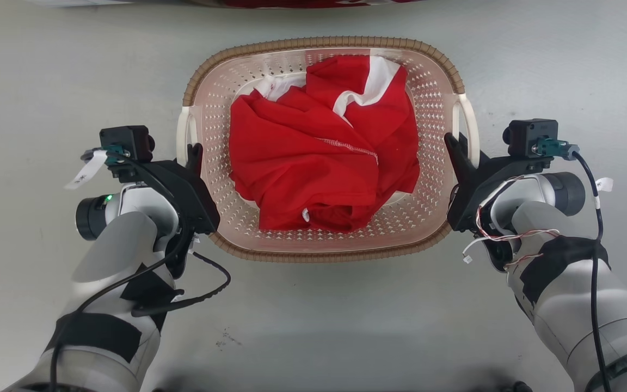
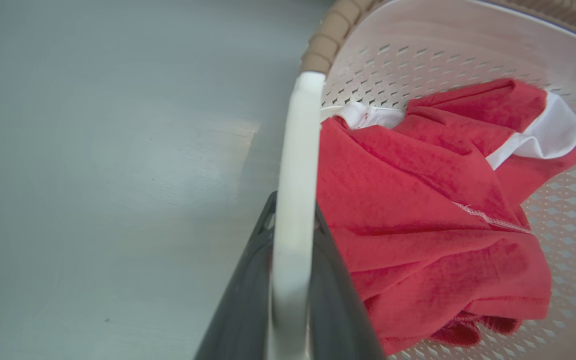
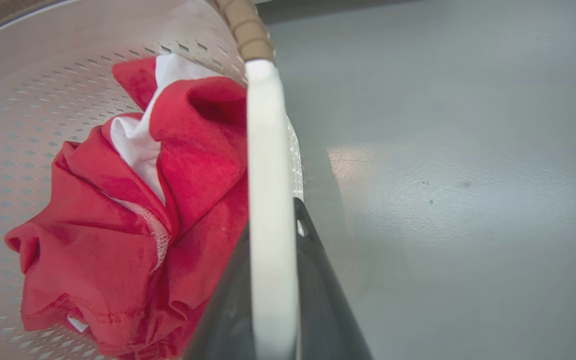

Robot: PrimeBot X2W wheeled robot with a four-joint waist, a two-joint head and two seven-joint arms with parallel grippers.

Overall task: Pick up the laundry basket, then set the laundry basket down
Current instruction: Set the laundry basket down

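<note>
Both grippers are on the basket point(image 1: 220, 103), and it sits squarely between them. The left gripper point(image 2: 293, 205) is clamped narrow on the left handle point(image 2: 295, 150). One dark finger lies on each side of the white bar, both pressed against it. The bar runs straight ahead past the fingertips to the brown rim point(image 2: 330, 30). Same story for the right gripper point(image 3: 270, 220): it is closed tight on the right handle point(image 3: 263, 140), with a finger hugging each side. Inside the basket, just inboard of each gripper, a crumpled red garment point(image 1: 319, 158) with white trim is heaped in the middle. Outboard of each gripper there is grey floor point(image 1: 313, 326). Whether the basket rests on that floor or hangs just off it, I cannot tell.
</note>
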